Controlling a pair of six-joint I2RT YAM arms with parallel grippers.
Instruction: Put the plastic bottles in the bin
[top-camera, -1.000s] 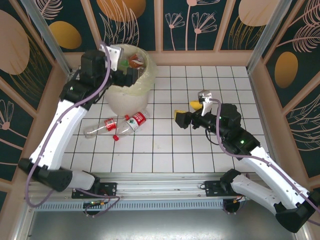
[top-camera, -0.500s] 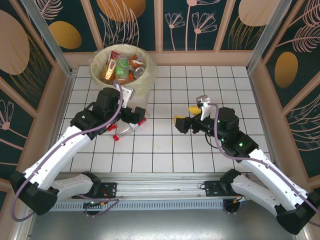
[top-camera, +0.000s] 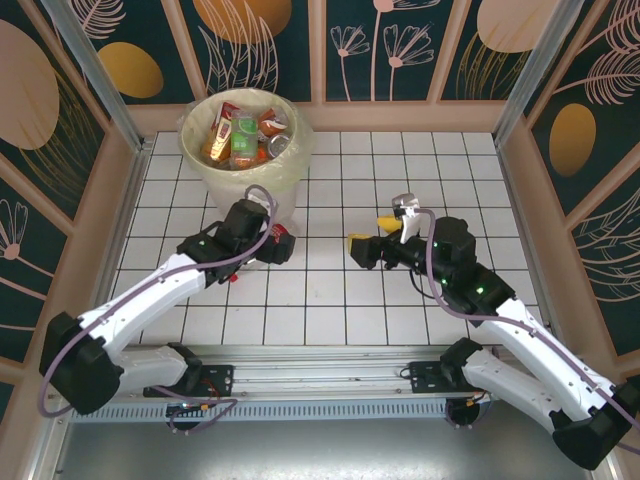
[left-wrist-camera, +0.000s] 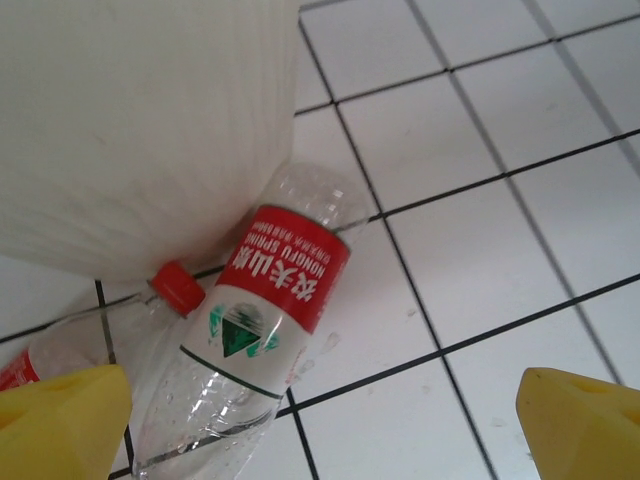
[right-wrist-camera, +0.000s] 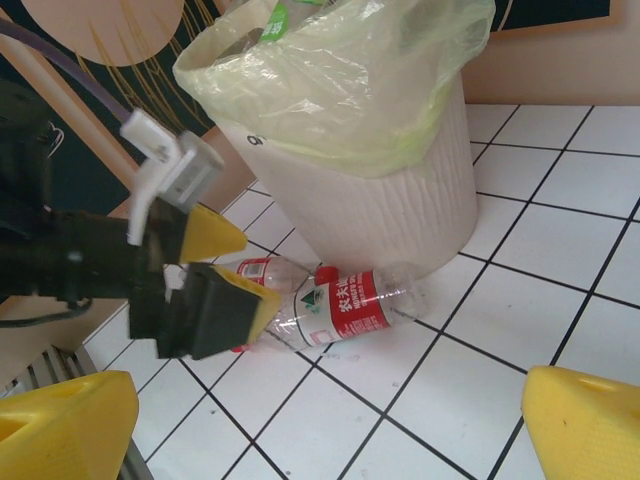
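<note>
Two clear plastic bottles lie on the tiles against the foot of the bin (top-camera: 236, 190). The nearer bottle (left-wrist-camera: 285, 290) (right-wrist-camera: 355, 305) has a red label. The second bottle (right-wrist-camera: 255, 270) lies behind it, its red cap (left-wrist-camera: 178, 287) touching the nearer one. My left gripper (top-camera: 268, 246) (right-wrist-camera: 235, 265) hangs open above the labelled bottle's middle, with the bottle towards its left finger. My right gripper (top-camera: 368, 235) stands open to the right, nothing between its fingers, facing the bin (right-wrist-camera: 390, 190). Colourful packets and a can (top-camera: 240, 135) fill the bin.
The cream bin with its pale yellow liner (right-wrist-camera: 350, 80) stands at the back left, close to the left wall panel (top-camera: 90, 200). White tiled floor (top-camera: 340, 300) spreads to the right and front of the bottles.
My left arm has swung from over the bin down and forward to the bottles on the floor. The right gripper has shifted only slightly. Both stay open.
</note>
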